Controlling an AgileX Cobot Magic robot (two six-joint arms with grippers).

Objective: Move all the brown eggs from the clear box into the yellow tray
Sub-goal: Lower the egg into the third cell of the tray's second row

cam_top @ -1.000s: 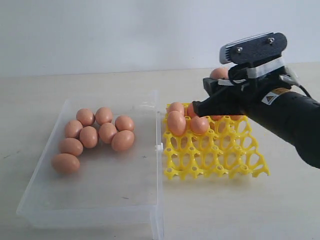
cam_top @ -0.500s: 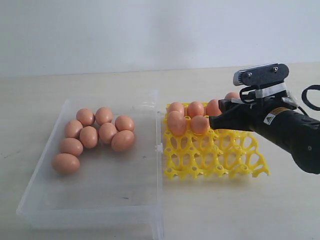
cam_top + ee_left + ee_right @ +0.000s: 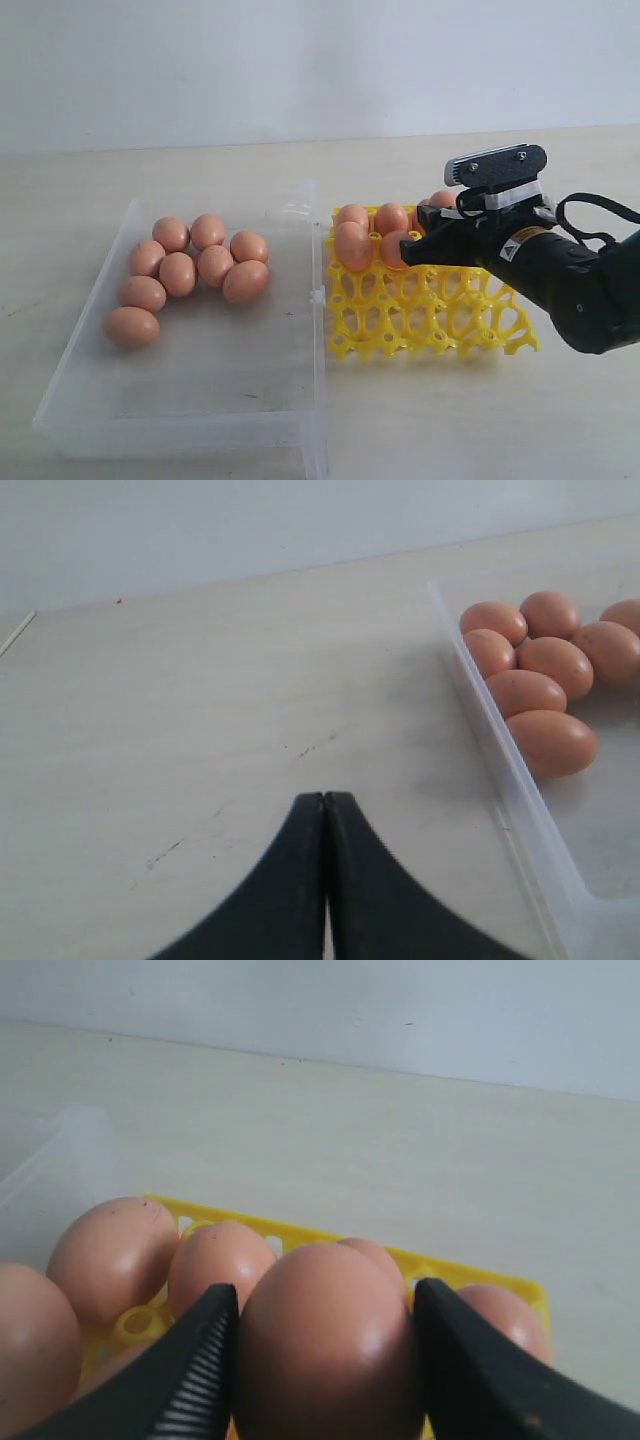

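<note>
Nine smooth, oval brown eggs (image 3: 178,273) lie clustered in the clear box (image 3: 200,400) of transparent plastic on our pale desk (image 3: 500,420). Our right fingers (image 3: 195,1380), black and ribbed, clamp another egg (image 3: 325,1350) low over the openwork yellow tray (image 3: 400,305), among eggs seated there. Our left fingers (image 3: 290,880) are pressed together above bare desk beside the box.

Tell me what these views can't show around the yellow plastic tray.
Exterior view: the right gripper and its arm hide the yellow plastic egg tray's far-right cups.
Right wrist view: the smooth brown egg between the fingers hides its cup; seated or not, unclear.
Left wrist view: the transparent plastic box is cut off by the edge.
</note>
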